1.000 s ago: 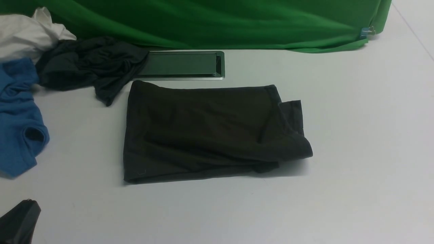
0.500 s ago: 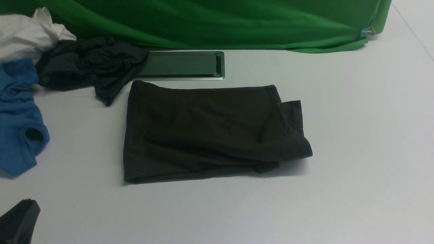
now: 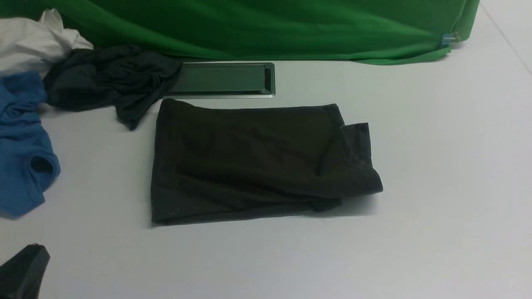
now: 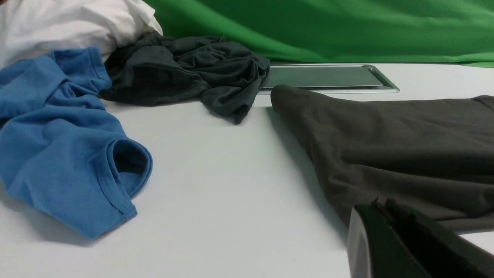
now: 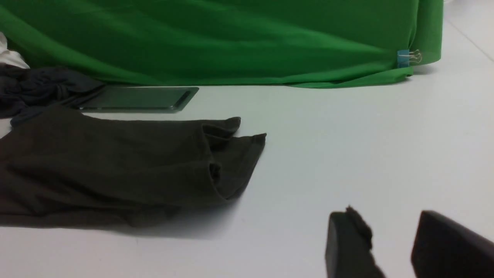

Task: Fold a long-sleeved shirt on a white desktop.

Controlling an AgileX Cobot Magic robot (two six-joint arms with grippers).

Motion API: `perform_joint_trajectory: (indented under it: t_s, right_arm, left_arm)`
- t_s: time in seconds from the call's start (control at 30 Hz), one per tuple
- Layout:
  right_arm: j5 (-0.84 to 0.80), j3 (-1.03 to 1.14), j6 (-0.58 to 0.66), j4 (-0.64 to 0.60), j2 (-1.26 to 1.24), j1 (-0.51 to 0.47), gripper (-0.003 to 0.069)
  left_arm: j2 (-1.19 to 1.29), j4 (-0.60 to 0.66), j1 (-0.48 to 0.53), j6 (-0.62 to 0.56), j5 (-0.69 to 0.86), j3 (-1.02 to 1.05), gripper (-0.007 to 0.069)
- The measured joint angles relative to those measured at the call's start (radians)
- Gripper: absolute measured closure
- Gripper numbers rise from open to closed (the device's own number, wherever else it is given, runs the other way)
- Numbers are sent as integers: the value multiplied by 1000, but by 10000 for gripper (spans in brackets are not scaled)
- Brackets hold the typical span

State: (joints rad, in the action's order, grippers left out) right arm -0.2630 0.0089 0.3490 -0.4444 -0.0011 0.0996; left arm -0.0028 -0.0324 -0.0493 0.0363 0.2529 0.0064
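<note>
The dark long-sleeved shirt (image 3: 249, 162) lies folded into a rough rectangle in the middle of the white desktop (image 3: 436, 166), with a sleeve cuff (image 3: 357, 137) sticking out on its right side. It also fills the right of the left wrist view (image 4: 393, 146) and the left of the right wrist view (image 5: 115, 166). My left gripper (image 3: 35, 247) is shut and empty at the near left corner, apart from the shirt; its closed tips (image 4: 380, 204) show in the left wrist view. My right gripper (image 5: 386, 218) is open over bare table, right of the shirt, out of the front view.
A blue T-shirt (image 3: 20, 153), a crumpled blackish garment (image 3: 108, 79) and a white cloth (image 3: 29, 41) lie piled at the far left. A grey metal hatch (image 3: 220, 79) sits behind the shirt. A green cloth (image 3: 270, 25) hangs along the back edge.
</note>
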Motion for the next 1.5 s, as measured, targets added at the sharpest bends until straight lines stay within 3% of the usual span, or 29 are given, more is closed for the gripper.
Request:
perform_joint_trajectory:
  t_s: [1.27,1.5]
  right_arm:
    - [54,0,2,34,0,0,419]
    - [85,0,-32,278,-1,0,419]
  left_arm:
    - [0,-3,0,-1,0,0,604]
    - [0,-3,0,-1,0,0,604]
